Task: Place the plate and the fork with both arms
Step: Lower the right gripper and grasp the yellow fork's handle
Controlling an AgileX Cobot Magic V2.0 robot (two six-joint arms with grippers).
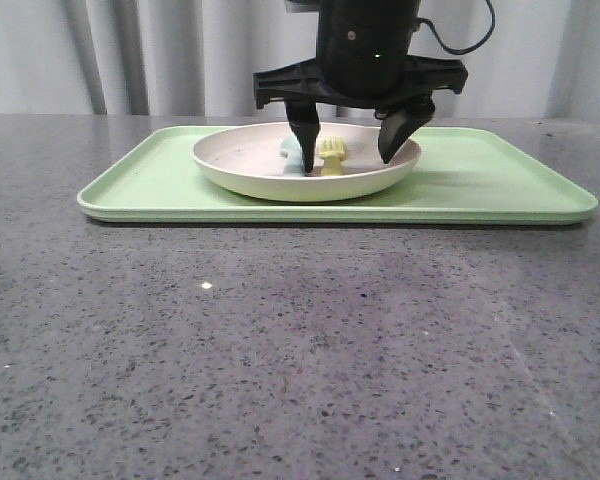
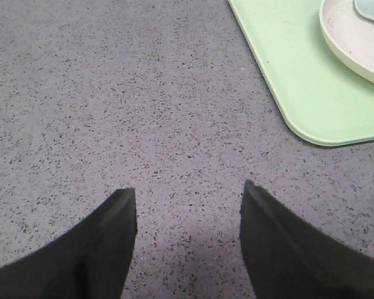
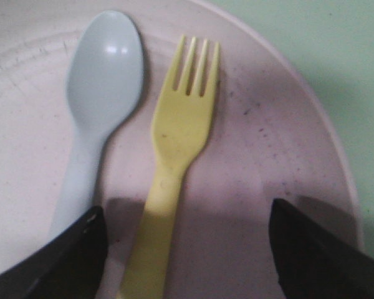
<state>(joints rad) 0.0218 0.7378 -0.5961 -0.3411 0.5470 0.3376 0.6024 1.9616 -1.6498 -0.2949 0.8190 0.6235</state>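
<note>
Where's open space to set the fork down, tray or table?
Bare tray on both sides of the plate, more on the right. Bare table in front of the tray. Crowded: inside the plate, where spoon, fork and open right gripper sit.

No text, label, brand, number or sign can be read in any view: the plate (image 1: 280,175), fork (image 3: 174,149), spoon (image 3: 100,93), tray (image 1: 480,170) and worktop (image 1: 300,350) are all unmarked.
</note>
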